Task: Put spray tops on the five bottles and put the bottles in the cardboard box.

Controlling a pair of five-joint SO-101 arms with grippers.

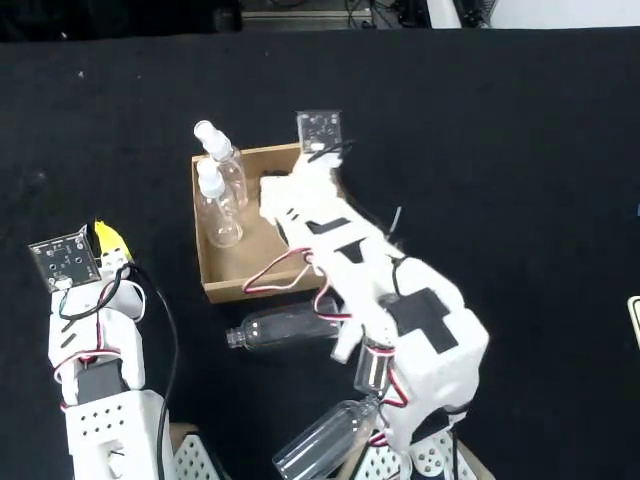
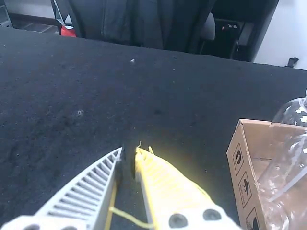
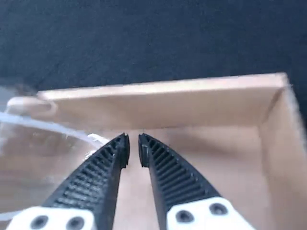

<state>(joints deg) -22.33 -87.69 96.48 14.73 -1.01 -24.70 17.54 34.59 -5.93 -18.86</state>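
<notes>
The cardboard box (image 1: 228,270) sits open at mid-table. Two clear bottles with white spray tops (image 1: 221,158) (image 1: 216,203) stand inside along its left wall. My right arm (image 1: 340,250) stretches over the box, and its black gripper (image 3: 133,144) hangs shut and empty inside it, beside a clear bottle (image 3: 33,143). Two clear bottles without tops lie on the cloth, one (image 1: 285,325) just in front of the box and one (image 1: 325,440) by the right arm's base. My left gripper (image 2: 128,154), grey and yellow (image 1: 112,240), rests shut and empty left of the box (image 2: 244,163).
Black cloth covers the table (image 1: 500,150), with free room behind and to the right of the box. The right arm's body lies over the box's front right corner. A pale object (image 1: 635,320) sits at the table's right edge.
</notes>
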